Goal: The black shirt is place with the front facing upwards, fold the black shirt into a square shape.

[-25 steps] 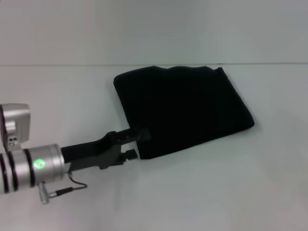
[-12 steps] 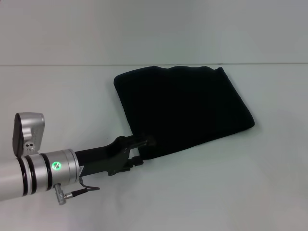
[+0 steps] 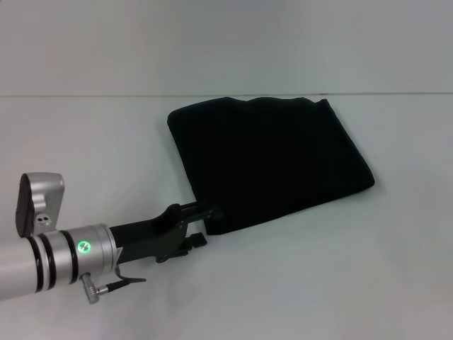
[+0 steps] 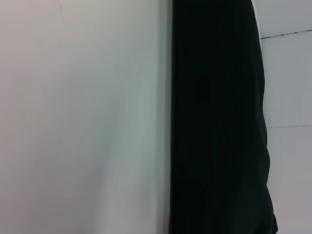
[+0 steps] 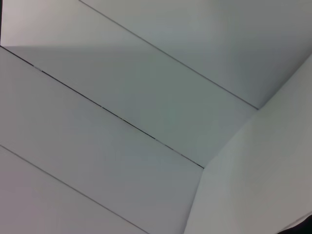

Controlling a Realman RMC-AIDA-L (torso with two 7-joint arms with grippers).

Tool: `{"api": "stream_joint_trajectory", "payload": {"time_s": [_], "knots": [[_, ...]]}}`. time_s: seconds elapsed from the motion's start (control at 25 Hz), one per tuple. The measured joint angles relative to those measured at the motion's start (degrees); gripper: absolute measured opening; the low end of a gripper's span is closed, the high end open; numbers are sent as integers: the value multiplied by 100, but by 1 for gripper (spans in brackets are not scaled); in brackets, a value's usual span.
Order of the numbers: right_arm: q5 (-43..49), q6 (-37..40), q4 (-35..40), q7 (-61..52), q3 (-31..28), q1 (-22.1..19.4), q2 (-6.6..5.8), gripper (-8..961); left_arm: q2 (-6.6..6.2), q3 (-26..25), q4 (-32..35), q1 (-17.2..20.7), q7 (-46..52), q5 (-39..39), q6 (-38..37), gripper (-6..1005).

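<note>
Nearest the robot, the left arm comes in from the lower left of the head view, its silver cuff with a green light leading to the dark left gripper [image 3: 202,221]. The gripper sits at the near left corner of the black shirt [image 3: 269,163], its upper finger [image 3: 202,210] reaching to the cloth's edge and the lower one just short of it. The two fingers stand a little apart from each other, one above the other, and nothing shows between them; against black cloth the outline is hard to read, so whether the upper tip touches the fabric is uncertain.

Beyond the gripper, the shirt lies on the white table [image 3: 354,269] as a folded, roughly four-sided block, turned slightly so that its near edge runs up toward the right. Its surface is plain black from this side, with a few soft ripples along the far edge. It lies right of the table's middle and well back from the near edge.

The left wrist view shows a long straight edge of the shirt [image 4: 219,122] against the table [image 4: 83,122].

The right gripper is not seen in any view; the right wrist view shows only pale panels and seams.
</note>
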State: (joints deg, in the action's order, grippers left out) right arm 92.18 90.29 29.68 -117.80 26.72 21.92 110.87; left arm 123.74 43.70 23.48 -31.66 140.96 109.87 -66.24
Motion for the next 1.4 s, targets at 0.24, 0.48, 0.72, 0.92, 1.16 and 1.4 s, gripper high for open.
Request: {"api": "stream_joint_trajectory", "payload": {"time_s": [0.24,0.48,0.72,0.92,1.16,1.4], "knots": [[5,5,-4,-3,0,-42,-3,914,11,19,-135,-124,-37,0,112,783],[9,7,-7,-6,0,-65,-4,914,-2,100,-250,-204,-30,-5,234,780],[20,7,-8,-7,0,-66,-3,914,19,92,-298,-270,-4,-41,421,775],[20,10,-16,-13,-8,-66,-6,914,18,37,-250,-224,-14,-64,378,727],[20,25,-22,-22,-46,-74,3,914,19,18,-240,-206,-21,-71,351,598],[13,83,-24,-39,-67,-72,1,915,19,43,-243,-215,-19,-75,340,359]]}}
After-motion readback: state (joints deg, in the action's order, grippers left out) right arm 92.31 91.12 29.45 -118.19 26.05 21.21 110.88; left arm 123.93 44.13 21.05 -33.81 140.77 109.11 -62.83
